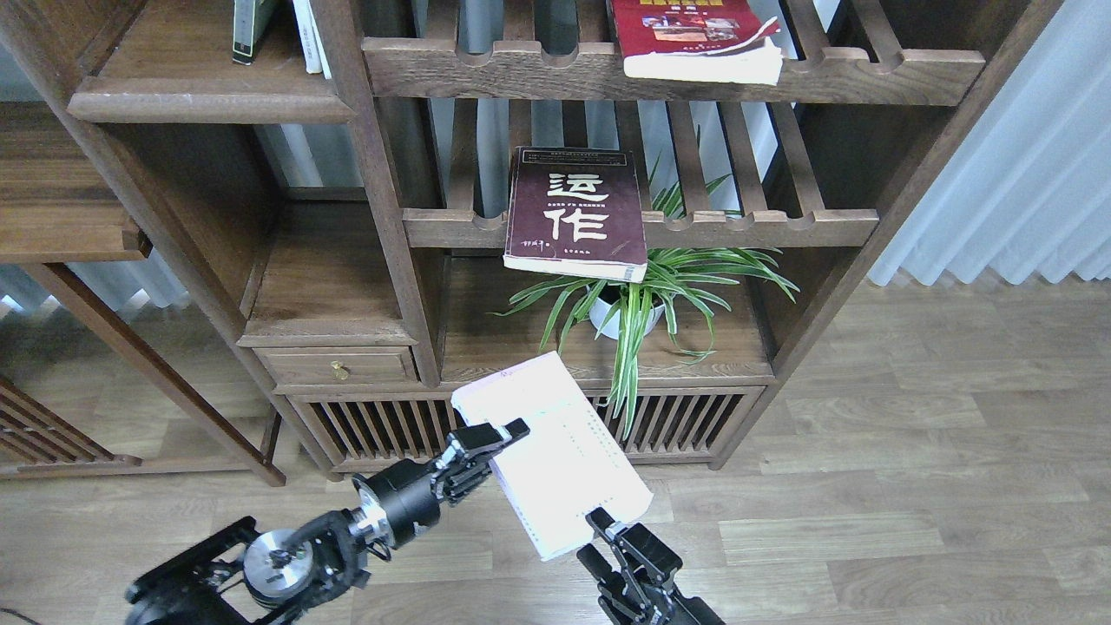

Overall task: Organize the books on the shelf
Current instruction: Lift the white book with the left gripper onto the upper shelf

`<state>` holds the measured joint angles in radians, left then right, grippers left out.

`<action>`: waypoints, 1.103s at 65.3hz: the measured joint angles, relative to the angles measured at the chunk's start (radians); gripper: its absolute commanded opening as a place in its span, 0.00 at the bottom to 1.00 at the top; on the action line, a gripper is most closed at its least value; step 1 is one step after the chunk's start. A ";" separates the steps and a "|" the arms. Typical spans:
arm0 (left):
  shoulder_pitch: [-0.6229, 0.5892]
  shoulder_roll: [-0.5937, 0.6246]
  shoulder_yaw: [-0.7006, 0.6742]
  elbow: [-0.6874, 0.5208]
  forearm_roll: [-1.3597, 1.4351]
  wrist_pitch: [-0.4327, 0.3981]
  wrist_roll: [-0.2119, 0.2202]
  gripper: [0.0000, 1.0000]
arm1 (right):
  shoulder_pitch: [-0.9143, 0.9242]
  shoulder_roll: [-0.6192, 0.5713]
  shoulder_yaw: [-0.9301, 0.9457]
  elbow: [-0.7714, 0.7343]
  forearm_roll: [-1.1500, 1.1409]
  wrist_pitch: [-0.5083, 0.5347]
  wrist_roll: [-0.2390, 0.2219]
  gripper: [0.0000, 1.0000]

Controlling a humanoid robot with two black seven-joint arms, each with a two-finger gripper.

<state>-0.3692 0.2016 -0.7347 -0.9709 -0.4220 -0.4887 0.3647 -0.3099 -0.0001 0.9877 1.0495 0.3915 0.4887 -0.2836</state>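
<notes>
My left gripper (496,434) is shut on the left edge of the white-lavender book (551,451), holding it tilted in the air in front of the bookcase's low slatted base. My right gripper (612,534) sits just below the book's near edge, one fingertip (597,519) at that edge; its fingers look apart. The dark maroon book (575,213) lies on the middle slatted rack, overhanging its front rail. The red book (694,35) lies on the upper slatted rack. The solid shelf board (208,106) is at the upper left, with upright books on it.
A potted spider plant (638,304) stands on the lower board under the maroon book, its leaves hanging close to the held book. A small drawer (338,366) is at the left. A curtain (1024,156) hangs at the right above wooden floor.
</notes>
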 measured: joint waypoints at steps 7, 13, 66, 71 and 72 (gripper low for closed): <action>0.001 0.097 -0.057 -0.042 -0.001 0.000 0.000 0.04 | 0.000 0.000 -0.001 -0.022 0.000 0.000 0.000 0.99; 0.002 0.185 -0.104 -0.068 -0.001 0.000 0.000 0.04 | 0.012 0.000 -0.001 -0.056 0.000 0.000 0.000 0.99; -0.229 0.371 -0.572 -0.171 0.421 0.000 0.120 0.05 | 0.075 0.000 -0.004 -0.173 0.000 0.000 0.001 0.99; -0.268 0.375 -0.599 -0.166 0.487 0.000 0.123 0.05 | 0.075 0.000 -0.005 -0.173 0.000 0.000 0.002 0.99; -0.278 0.376 -0.606 -0.165 0.506 0.000 0.124 0.05 | 0.075 0.000 -0.004 -0.174 0.000 0.000 0.002 0.99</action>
<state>-0.6476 0.5771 -1.3411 -1.1362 0.0842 -0.4887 0.4884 -0.2353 0.0000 0.9833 0.8759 0.3918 0.4887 -0.2812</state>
